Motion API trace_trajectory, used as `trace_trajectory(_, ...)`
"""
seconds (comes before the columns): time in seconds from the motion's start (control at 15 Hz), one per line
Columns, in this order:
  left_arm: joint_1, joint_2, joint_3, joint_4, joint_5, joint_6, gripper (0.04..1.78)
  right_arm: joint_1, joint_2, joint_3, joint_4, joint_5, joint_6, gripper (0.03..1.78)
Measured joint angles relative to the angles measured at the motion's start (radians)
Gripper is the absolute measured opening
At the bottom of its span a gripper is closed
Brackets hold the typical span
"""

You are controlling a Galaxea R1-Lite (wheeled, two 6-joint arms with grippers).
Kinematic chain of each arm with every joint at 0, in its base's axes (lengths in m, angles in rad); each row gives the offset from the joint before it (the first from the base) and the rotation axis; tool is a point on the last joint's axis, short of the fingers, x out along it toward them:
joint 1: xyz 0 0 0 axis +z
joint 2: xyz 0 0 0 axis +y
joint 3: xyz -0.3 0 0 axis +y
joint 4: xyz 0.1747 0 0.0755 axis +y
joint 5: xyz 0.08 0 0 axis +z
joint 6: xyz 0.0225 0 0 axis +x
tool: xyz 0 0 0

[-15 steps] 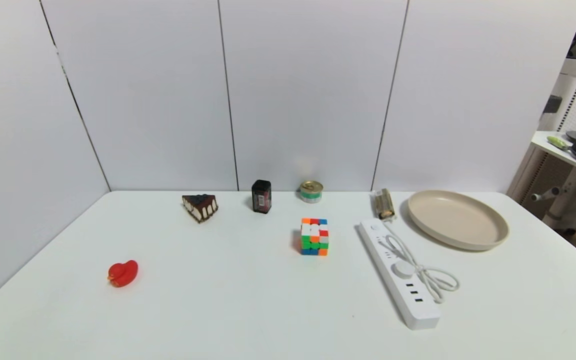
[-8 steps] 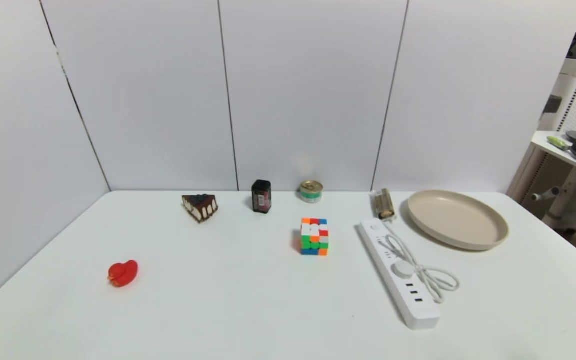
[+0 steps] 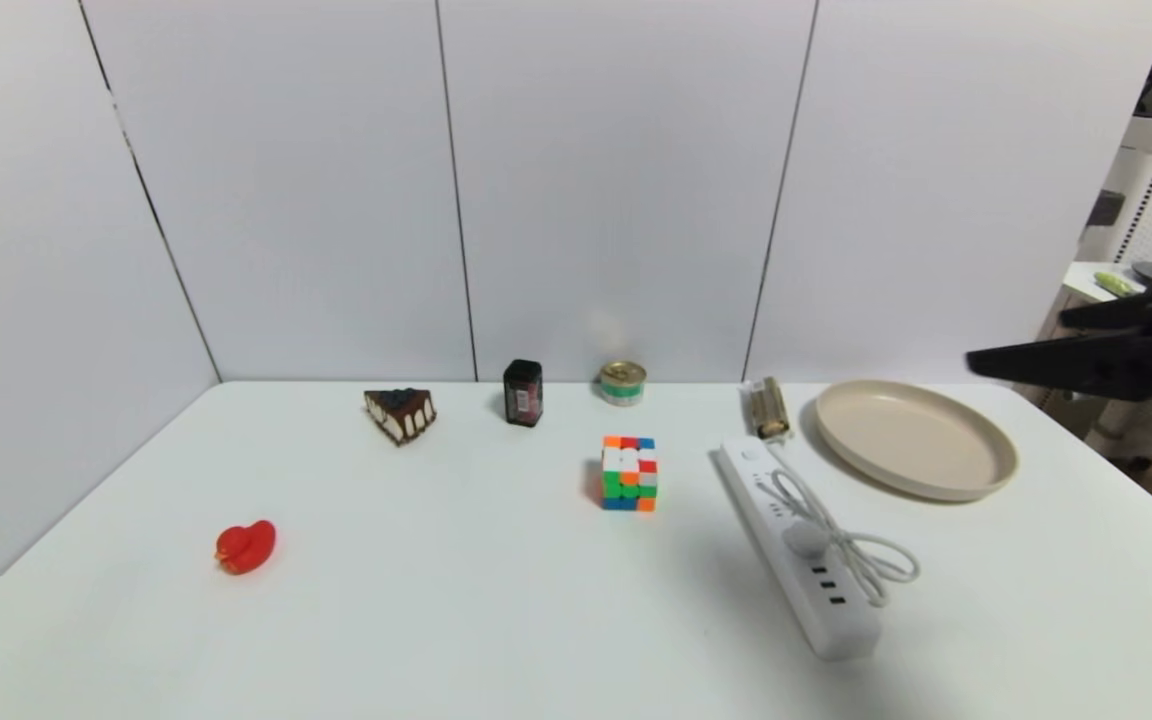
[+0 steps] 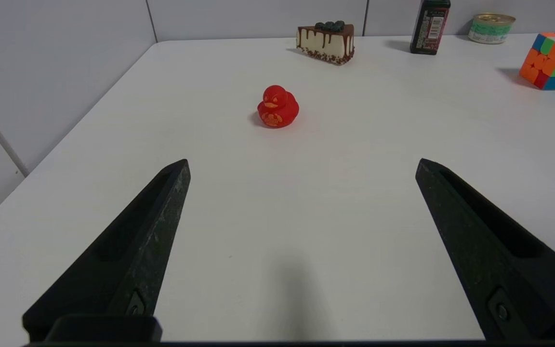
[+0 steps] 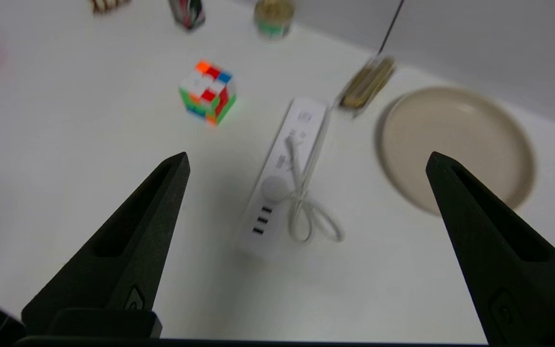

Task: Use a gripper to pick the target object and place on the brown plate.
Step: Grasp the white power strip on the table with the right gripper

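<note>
The white power strip lies on the table right of centre, its coiled cord on and beside it. The beige-tan plate sits empty at the back right, just beyond the strip. My right gripper is open and empty, raised high at the right edge, above and to the right of the plate. In the right wrist view the gripper looks down from well above on the strip and the plate. My left gripper is open and empty, low over the near left table.
A multicoloured puzzle cube stands left of the strip. A red duck sits front left. A cake slice, a black box, a can and a brownish wrapped roll line the back.
My right gripper has come into the head view at the right edge, where no arm showed before. Its shadow now falls over the power strip. Nothing on the table has moved.
</note>
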Motion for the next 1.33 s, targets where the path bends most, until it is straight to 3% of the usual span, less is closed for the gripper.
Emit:
trace_trajectory(0.13, 0.000, 0.000, 0.000, 0.000, 0.000, 0.000, 1.69, 0.039, 0.183, -0.134, 0.123, 0.009, 0.024, 1.69)
trace_trajectory(0.33, 0.000, 0.000, 0.000, 0.000, 0.000, 0.000, 1.69, 0.083, 0.406, -0.284, 0.181, -0.006, 0.127, 1.69)
trace_trajectory(0.73, 0.000, 0.000, 0.000, 0.000, 0.000, 0.000, 1.69, 0.099, 0.719, -0.471, 0.274, -0.157, 0.311, 1.69)
trace_trajectory(0.8, 0.000, 0.000, 0.000, 0.000, 0.000, 0.000, 1.69, 0.097, 0.751, -0.482, 0.296, -0.168, 0.338, 1.69)
trace_trajectory(1.33, 0.000, 0.000, 0.000, 0.000, 0.000, 0.000, 1.69, 0.091, 0.819, -0.375, 0.302, -0.165, 0.366, 1.69)
